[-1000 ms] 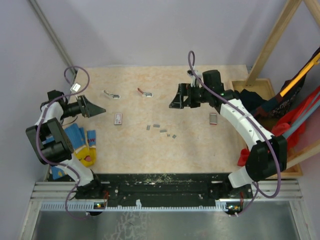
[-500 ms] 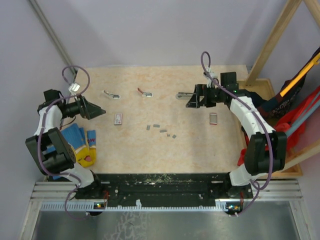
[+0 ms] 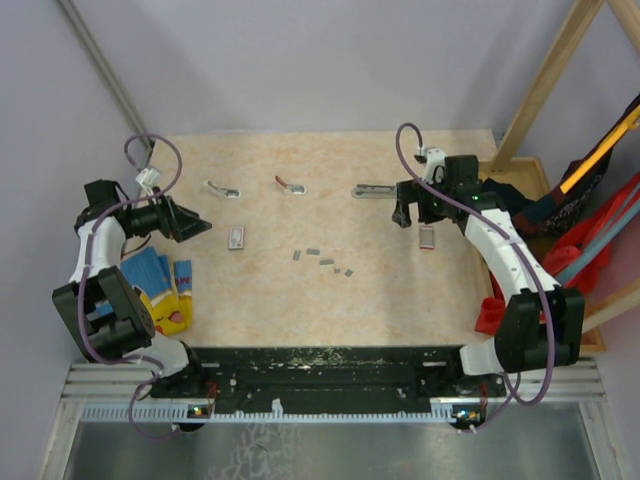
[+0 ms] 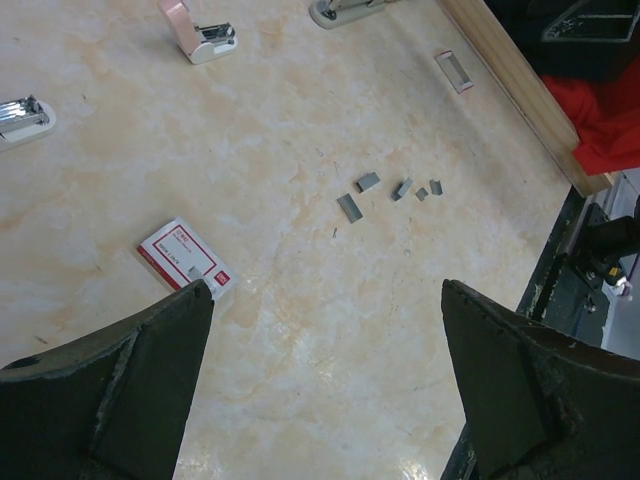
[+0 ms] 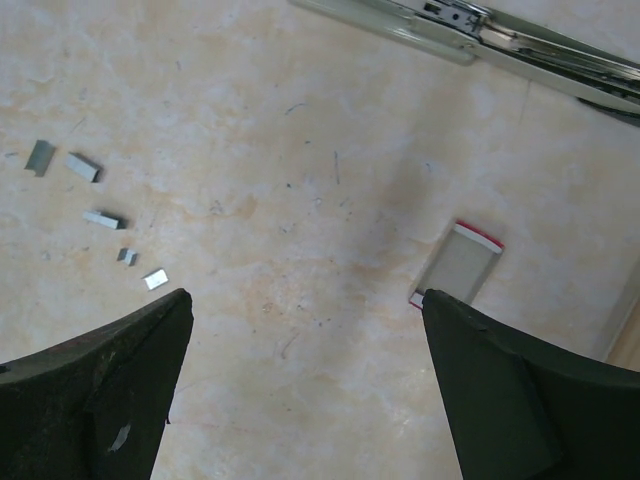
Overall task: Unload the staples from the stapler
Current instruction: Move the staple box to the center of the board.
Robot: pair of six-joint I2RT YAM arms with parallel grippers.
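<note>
The tool (image 5: 303, 300) gapes wide above the tabletop (image 5: 300, 180); stapler (image 5: 470, 35) ahead, staples (image 5: 83, 167) beyond its left finger, tag (image 5: 460, 262) by its right.

We can read no text anywhere. The white-and-red box (image 4: 187, 264), lying on the surface (image 4: 300, 100) near the staples (image 4: 350, 208), carries small print too fine to make out.

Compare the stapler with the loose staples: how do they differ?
The stapler is one long, slim piece near the far edge; the staples are several tiny strips scattered mid-table. The stapler lies close by the right tool; the staples lie farther from it. Both rest on the table, unheld.
</note>
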